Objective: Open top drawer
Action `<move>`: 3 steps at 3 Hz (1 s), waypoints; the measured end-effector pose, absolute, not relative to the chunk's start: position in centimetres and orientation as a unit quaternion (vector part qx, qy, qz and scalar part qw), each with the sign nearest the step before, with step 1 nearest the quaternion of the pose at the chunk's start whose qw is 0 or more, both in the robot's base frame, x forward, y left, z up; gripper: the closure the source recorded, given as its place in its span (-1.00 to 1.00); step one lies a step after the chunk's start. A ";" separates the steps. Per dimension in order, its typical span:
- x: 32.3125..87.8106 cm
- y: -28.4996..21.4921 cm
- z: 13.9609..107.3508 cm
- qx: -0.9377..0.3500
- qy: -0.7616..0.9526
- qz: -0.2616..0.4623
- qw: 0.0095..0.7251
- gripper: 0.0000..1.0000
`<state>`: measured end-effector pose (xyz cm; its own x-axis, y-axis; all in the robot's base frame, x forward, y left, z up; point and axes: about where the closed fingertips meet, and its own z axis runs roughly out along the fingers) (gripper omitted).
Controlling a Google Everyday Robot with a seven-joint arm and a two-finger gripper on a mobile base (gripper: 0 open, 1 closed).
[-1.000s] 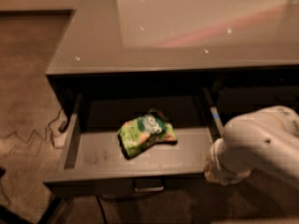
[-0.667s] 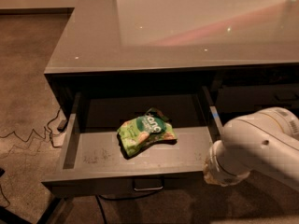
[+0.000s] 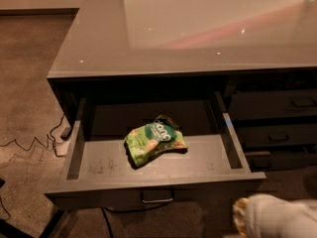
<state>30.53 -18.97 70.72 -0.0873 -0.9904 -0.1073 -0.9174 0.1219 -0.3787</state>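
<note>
Where the floor runs farthest left of the gripper (image 3: 275,217), a thin cable (image 3: 29,144) snakes toward a pale power strip (image 3: 63,134) just beside the drawer's left side. Up and left of the gripper, the top drawer (image 3: 99,160) stands pulled far out from under the counter (image 3: 198,29), its scuffed tray bare but for a green snack bag (image 3: 153,142) lying near the middle. The metal pull (image 3: 157,197) sits at the centre of the front, to the gripper's left and well apart from it. Straight above the gripper, the smaller drawers (image 3: 272,118) of the other stack are shut. The gripper itself shows only as a blurred white bulk in the bottom right corner, below the drawer's right front corner and touching nothing; whether it is wide or narrow I cannot tell. By my reading the opening looks done, so the risks lie in leaving. A swing of the arm up or leftward could clip that near corner and shove the drawer partway shut or skew it on its runners. A further pull could strain the stops, since the tray seems near full reach. If the base rolls left, the loose cable could catch under it and drag the strip.
</note>
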 end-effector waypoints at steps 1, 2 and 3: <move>27.7 -20.8 74.9 -0.628 0.727 -0.178 0.215 -0.30; 27.2 -19.8 77.5 -0.632 0.711 -0.202 0.234 -0.77; 27.2 -19.8 77.5 -0.632 0.711 -0.202 0.233 -1.00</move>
